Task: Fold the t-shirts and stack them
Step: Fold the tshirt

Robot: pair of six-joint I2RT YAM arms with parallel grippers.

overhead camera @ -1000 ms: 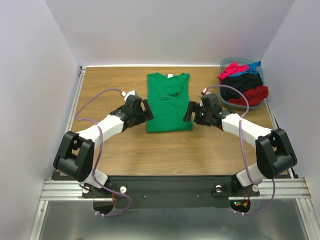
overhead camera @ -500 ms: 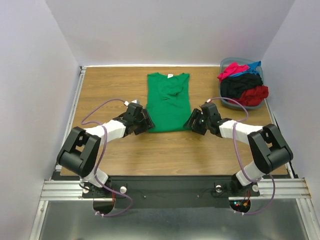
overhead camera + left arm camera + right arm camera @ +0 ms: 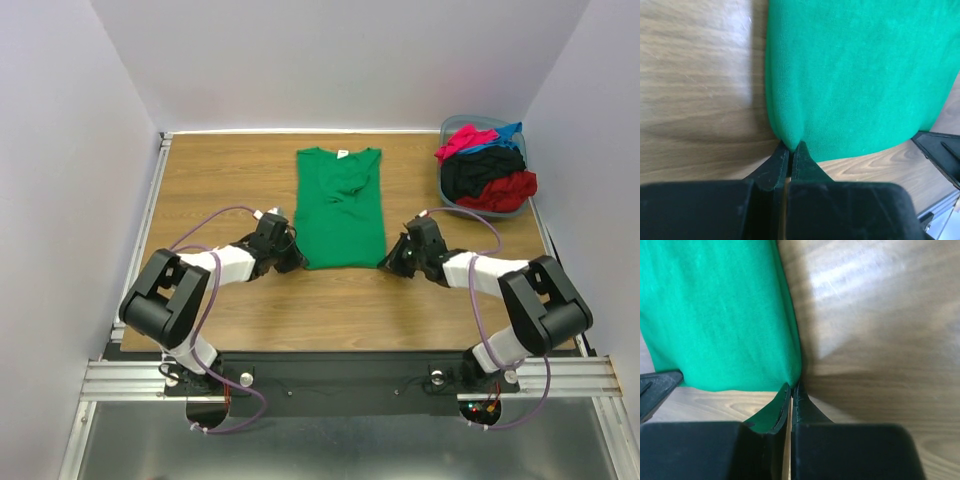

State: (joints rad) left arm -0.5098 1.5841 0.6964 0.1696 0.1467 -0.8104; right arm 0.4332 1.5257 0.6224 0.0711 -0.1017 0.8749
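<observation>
- wooden table (image 3: pixel 220 180): green t-shirt (image 3: pixel 340 205) lies flat ahead of both claws.
- left gripper (image 3: pixel 790 147) and right gripper (image 3: pixel 791 387), lately at its sides, now pinch its near corners.
- likely next: fold hem toward collar.

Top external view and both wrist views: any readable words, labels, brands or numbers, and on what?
No readable text anywhere.
The small white neck label on the bright green cloth t-shirt is too small to read.
Wrist views: none.
</observation>
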